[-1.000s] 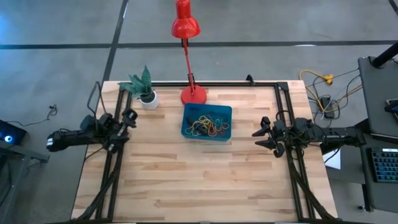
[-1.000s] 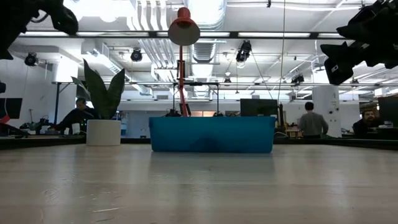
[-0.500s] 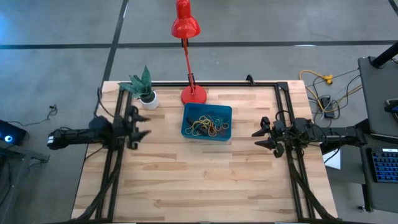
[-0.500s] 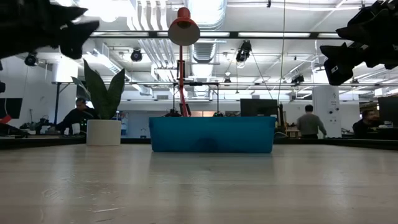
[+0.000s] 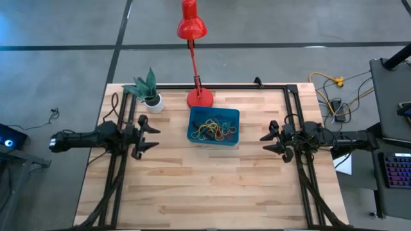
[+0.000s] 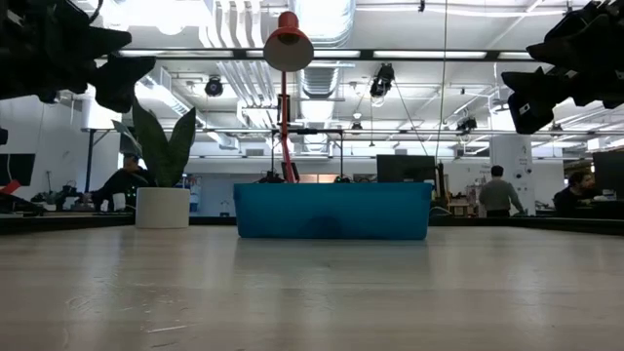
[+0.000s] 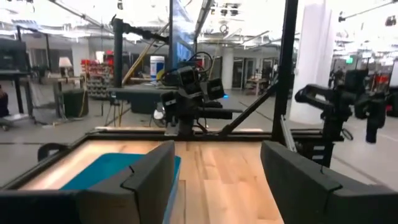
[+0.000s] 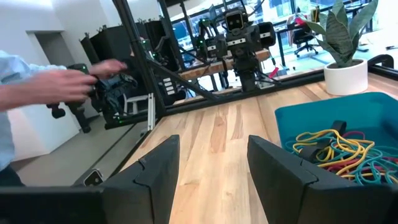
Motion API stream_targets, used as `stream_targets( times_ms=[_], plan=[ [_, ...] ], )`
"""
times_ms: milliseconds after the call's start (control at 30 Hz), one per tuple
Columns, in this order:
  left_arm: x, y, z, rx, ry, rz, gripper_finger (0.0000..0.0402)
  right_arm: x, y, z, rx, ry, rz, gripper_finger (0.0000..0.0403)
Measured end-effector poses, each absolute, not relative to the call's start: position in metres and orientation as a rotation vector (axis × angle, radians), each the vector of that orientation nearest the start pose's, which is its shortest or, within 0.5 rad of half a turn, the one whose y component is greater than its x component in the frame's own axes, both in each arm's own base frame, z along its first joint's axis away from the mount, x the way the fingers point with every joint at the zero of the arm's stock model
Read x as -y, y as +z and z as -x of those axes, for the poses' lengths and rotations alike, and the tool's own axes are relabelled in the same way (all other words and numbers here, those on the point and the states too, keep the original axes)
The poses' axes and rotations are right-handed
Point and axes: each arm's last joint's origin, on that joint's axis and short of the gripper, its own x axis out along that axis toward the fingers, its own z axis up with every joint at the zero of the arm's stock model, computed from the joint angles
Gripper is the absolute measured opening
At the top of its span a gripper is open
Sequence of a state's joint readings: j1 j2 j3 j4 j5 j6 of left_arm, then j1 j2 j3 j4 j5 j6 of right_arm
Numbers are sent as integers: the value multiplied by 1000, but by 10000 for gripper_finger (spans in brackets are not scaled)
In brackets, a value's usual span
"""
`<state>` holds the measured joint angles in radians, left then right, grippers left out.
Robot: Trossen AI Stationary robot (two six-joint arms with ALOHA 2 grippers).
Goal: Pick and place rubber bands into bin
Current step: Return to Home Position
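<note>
The teal bin (image 5: 232, 115) stands at the table's far middle and holds a tangle of coloured rubber bands (image 5: 212, 129), also seen in the right wrist view (image 8: 339, 155). My left gripper (image 5: 153, 135) hovers above the table's left side, open, pointing level toward the bin (image 7: 102, 169), with nothing between its fingers. My right gripper (image 5: 266, 143) hovers above the right side, open and empty, facing the bin (image 8: 373, 106). In the low view both grippers hang high, the left (image 6: 109, 60) and the right (image 6: 538, 86), well above the bin (image 6: 331, 211).
A red lamp's round base (image 5: 200, 97) stands just behind the bin, and a small white plant pot (image 5: 153, 101) sits at the far left. Black frame rails (image 5: 115, 179) run along the table's sides. A person's hand (image 8: 74, 84) shows beyond the table.
My left gripper has tipped from pointing upward to level, swung toward the table's right and sunk a little. It now faces the bin and has stayed open. The bin and the bands have not moved.
</note>
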<state>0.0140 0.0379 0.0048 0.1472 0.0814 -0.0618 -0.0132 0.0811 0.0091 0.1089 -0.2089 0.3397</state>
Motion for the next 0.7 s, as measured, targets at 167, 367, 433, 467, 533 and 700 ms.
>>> stream_targets(
  times_ms=[167,367,433,467,533,700],
  plan=[
    [1,174,-101,88,-69,40,224,-5,171,-102,3,200,-334,176],
    [1,172,-103,60,-71,42,224,-5,171,-102,3,200,-334,176],
    [1,172,-103,55,-71,42,224,-5,171,-102,4,200,-334,176],
    [1,171,-103,51,-71,43,224,-5,171,-102,3,200,-334,176],
    [1,171,-104,42,-70,43,224,-5,171,-102,3,200,-334,176],
    [1,169,-105,23,-70,44,224,-5,171,-102,3,207,-335,176]
  ],
)
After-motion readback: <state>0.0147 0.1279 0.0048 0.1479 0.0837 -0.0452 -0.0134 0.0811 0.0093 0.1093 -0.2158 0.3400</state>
